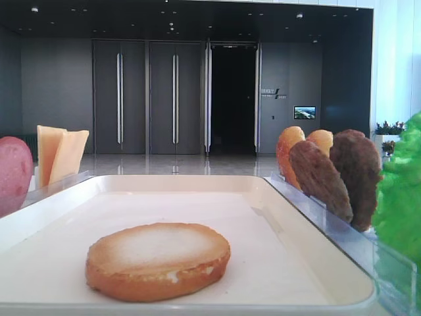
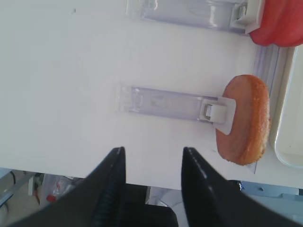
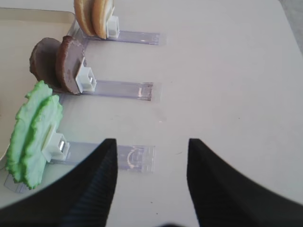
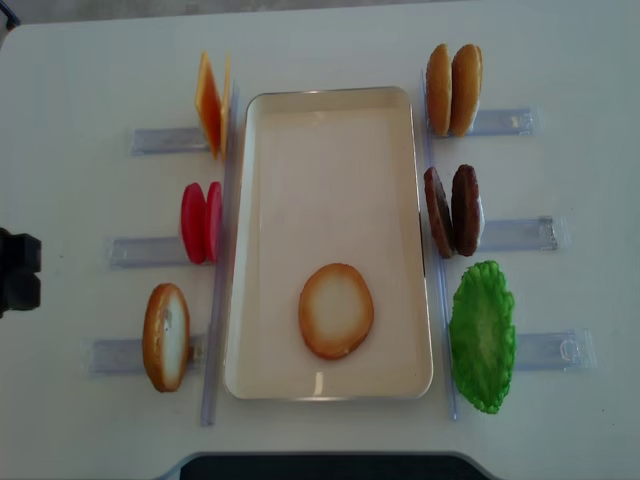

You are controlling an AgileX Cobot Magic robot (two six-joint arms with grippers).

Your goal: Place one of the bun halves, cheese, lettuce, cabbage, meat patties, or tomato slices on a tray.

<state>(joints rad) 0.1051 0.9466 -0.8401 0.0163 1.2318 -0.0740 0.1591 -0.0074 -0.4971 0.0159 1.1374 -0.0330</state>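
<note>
At frame edge, lettuce (image 1: 402, 191) half cut off

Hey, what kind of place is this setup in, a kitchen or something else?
Probably not a kitchen: it looks like a lobby or hall. Behind the tray stand tall dark doors and a polished floor, and the food stands in clear holders on a white table.
</note>
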